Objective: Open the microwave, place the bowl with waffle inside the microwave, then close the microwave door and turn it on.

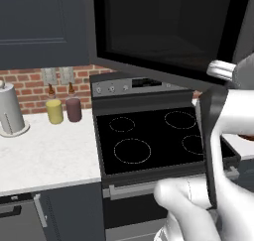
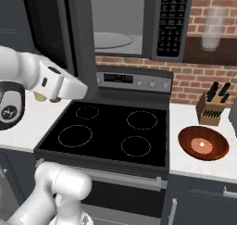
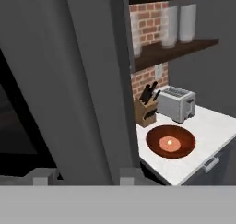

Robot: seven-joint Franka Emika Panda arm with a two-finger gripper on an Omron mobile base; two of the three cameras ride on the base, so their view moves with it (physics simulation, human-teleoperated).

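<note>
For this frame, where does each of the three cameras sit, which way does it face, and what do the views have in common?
Left base view: behind the arm on its left, looking down over the stove and up at the microwave door swung open; the white arm rises at lower right.
Right base view: behind on the right, facing the stove, the open microwave and the bowl holding the waffle; the arm crosses from the left.
Hand view: on the hand, close against the door edge, looking past it at the bowl, knife block and toaster.
Shared: both base views show the stove; bowl appears in right and hand views.
</note>
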